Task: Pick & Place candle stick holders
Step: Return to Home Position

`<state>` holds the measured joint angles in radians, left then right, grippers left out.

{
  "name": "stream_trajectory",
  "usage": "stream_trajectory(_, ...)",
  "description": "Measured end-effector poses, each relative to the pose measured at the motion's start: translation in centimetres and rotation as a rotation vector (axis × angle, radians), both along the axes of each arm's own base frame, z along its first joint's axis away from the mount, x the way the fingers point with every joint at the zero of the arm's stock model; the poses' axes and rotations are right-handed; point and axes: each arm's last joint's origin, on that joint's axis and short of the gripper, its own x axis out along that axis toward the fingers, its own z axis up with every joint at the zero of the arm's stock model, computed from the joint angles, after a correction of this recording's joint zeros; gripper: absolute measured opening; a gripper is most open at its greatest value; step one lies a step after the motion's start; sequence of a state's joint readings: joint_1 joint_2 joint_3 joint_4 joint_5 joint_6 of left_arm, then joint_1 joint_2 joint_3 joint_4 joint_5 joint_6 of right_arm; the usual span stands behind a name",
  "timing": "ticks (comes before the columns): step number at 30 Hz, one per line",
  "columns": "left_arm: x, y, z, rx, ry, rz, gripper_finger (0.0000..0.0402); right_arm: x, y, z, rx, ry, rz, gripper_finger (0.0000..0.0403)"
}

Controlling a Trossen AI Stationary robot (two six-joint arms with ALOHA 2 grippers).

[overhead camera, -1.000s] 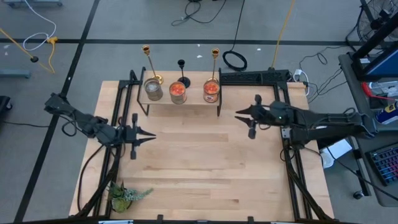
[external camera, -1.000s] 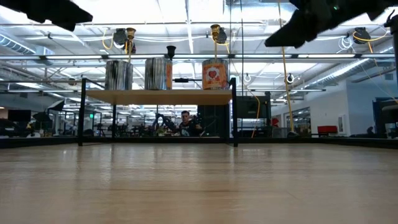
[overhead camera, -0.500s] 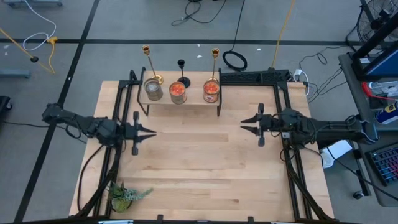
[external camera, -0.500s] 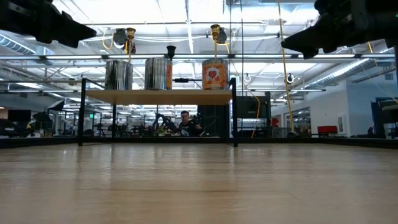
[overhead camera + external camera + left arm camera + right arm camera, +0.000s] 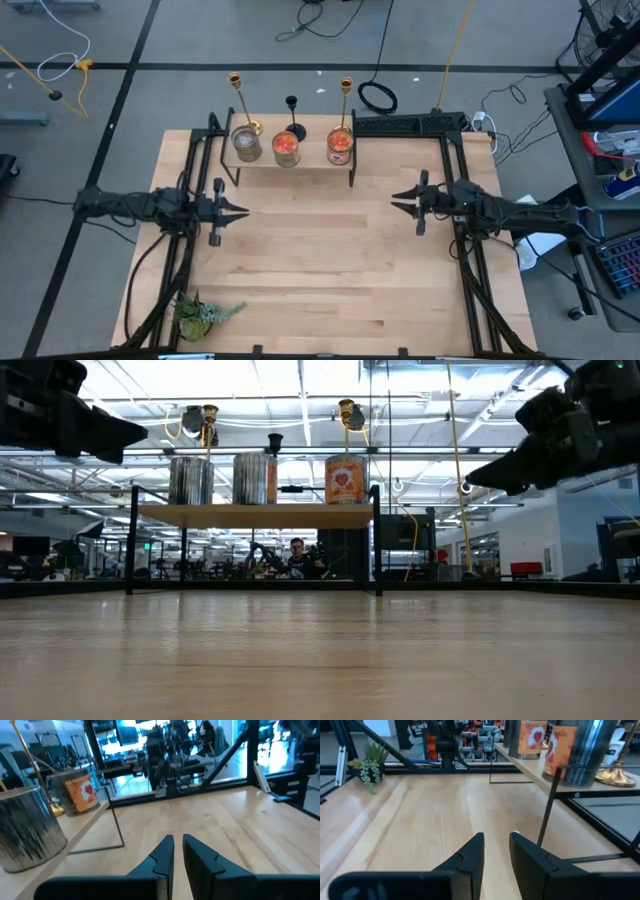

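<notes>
Two tall gold candle stick holders (image 5: pixel 238 100) (image 5: pixel 346 100) and a shorter black one (image 5: pixel 294 118) stand on their round bases at the back of a raised shelf (image 5: pixel 300 168) at the table's far edge. They also show in the low view, the gold ones (image 5: pixel 210 420) (image 5: pixel 346 415) on either side of the black one (image 5: pixel 275 442). My left gripper (image 5: pixel 246 211) hovers at mid-left, slightly open and empty, pointing right. My right gripper (image 5: pixel 395 201) hovers at mid-right, slightly open and empty, pointing left. Both are well short of the shelf.
Three cans (image 5: pixel 247 145) (image 5: pixel 286 148) (image 5: pixel 340 146) stand on the shelf in front of the holders. A small green plant (image 5: pixel 205 312) lies at the near left corner. Black frame rails (image 5: pixel 455 180) run along both table sides. A person (image 5: pixel 297 555) sits far behind the table.
Both grippers have come down toward the table. My right gripper has also drawn back toward the table's right and near edges and levelled out. My left arm has straightened, with its gripper staying over the same spot.
</notes>
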<state>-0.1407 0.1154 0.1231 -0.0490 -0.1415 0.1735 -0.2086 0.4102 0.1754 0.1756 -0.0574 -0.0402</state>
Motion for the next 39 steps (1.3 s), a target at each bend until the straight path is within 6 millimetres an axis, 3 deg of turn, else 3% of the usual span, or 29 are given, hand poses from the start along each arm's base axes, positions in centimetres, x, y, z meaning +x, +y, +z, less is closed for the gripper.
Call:
stream_trajectory(6,-0.2,0.3,-1.0,-0.024,-0.022,-0.021,0.0047,-0.5,0.1,-1.8,0.018,-0.054,0.07,0.0089)
stream_trajectory(10,-0.1,0.5,-2.1,-0.064,-0.033,0.0,0.0047,-0.7,0.3,-1.0,0.023,-0.148,0.169,0.0089)
stream_trajectory(39,0.0,0.7,-2.4,-0.112,-0.033,0.007,0.0047,-2.2,1.0,-1.4,0.124,-0.122,0.181,0.0089)
